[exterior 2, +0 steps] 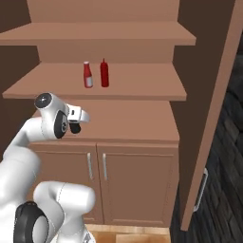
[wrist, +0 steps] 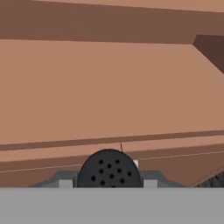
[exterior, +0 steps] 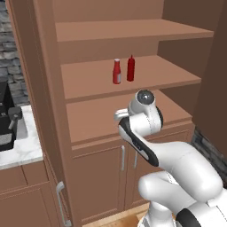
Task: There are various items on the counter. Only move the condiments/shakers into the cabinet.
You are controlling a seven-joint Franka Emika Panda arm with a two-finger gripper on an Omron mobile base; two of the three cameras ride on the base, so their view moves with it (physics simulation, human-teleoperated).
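Shaker point(wrist: 109, 168) sitting clenched between my fingertips at the bottom centre of the hand view, perforated black top facing the camera. I am holding my gripper point(exterior 2: 75, 127) at left-centre of the right base view, before the cabinet point(exterior 2: 142, 130). Bare shelf lying straight ahead, level with my hand. Red squeeze bottle point(exterior 2: 104, 72) and labelled bottle point(exterior 2: 88, 75) standing upright side by side one shelf higher, upper centre. I judge forward placement comes next.

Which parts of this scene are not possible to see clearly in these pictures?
- Black round shaker: hand view shows its perforated top; the bottom edge cuts off its body.
- Pincer: same edge cuts off its fingers.
- Pale label on red bottle: too small to read.
- White marble counter: left base view's edge crops it.
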